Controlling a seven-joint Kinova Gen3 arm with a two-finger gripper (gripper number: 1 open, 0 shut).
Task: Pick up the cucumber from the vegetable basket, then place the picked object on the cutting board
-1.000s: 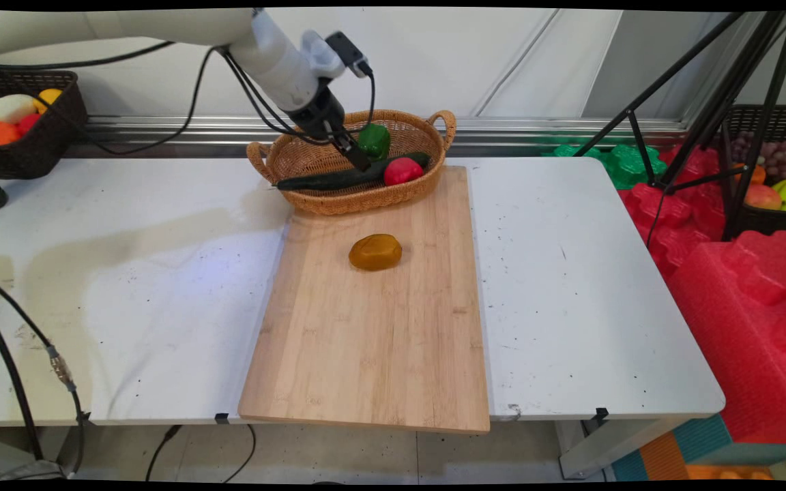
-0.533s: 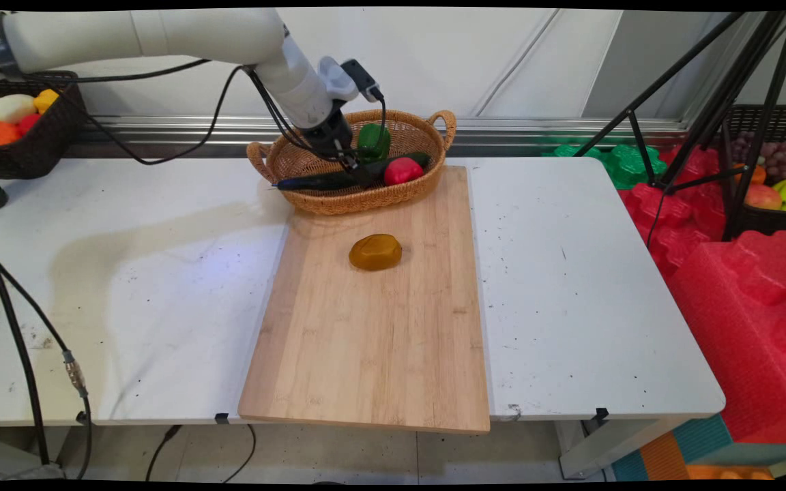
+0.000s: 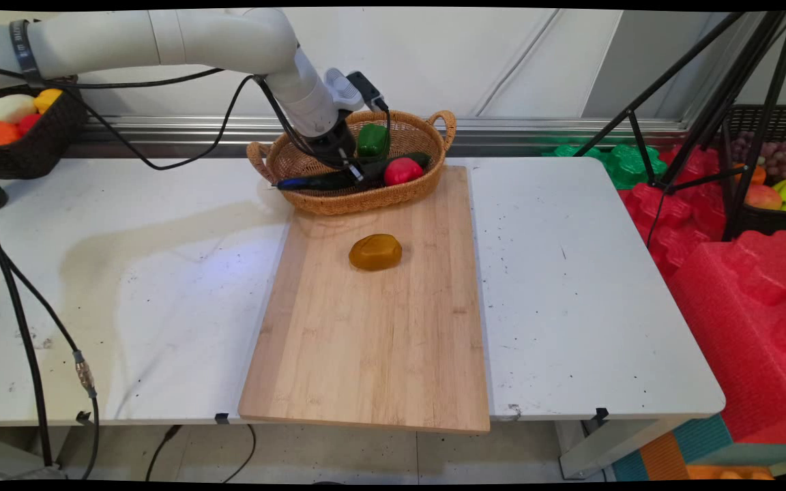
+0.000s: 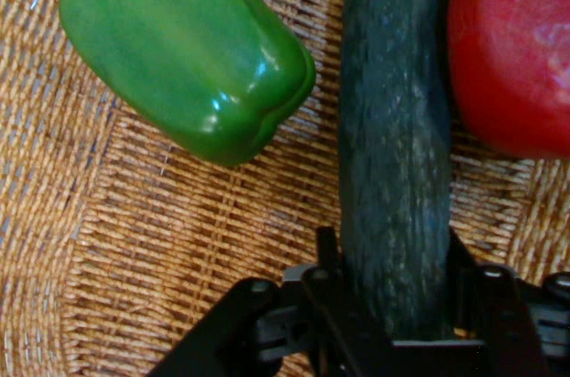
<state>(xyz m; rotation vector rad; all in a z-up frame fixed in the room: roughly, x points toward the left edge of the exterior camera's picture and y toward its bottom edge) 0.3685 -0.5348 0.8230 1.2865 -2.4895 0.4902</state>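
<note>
My gripper (image 3: 357,175) is down inside the wicker basket (image 3: 366,202) at the back of the table, shut on a long dark green cucumber (image 3: 311,182). In the hand view the cucumber (image 4: 392,127) runs up between the two black fingers (image 4: 327,248), which press against its sides at the gripper (image 4: 392,257). A glossy green bell pepper (image 3: 372,140) lies just beyond the hand, left of the cucumber in the hand view (image 4: 187,47). A red round fruit (image 3: 403,170) lies against the cucumber's other side (image 4: 512,47). The basket's weave (image 4: 178,243) fills the background.
A bamboo cutting board (image 3: 366,341) lies in front of the basket with a brown oval lump (image 3: 374,251) on it. A dark basket of produce (image 3: 24,129) stands at the back left. Tripod legs (image 3: 679,123) and red foam (image 3: 741,286) stand to the right of the table.
The hand has come down from above the basket's rim into the basket and now sits around the cucumber. The cucumber, pepper and red fruit have not shifted.
</note>
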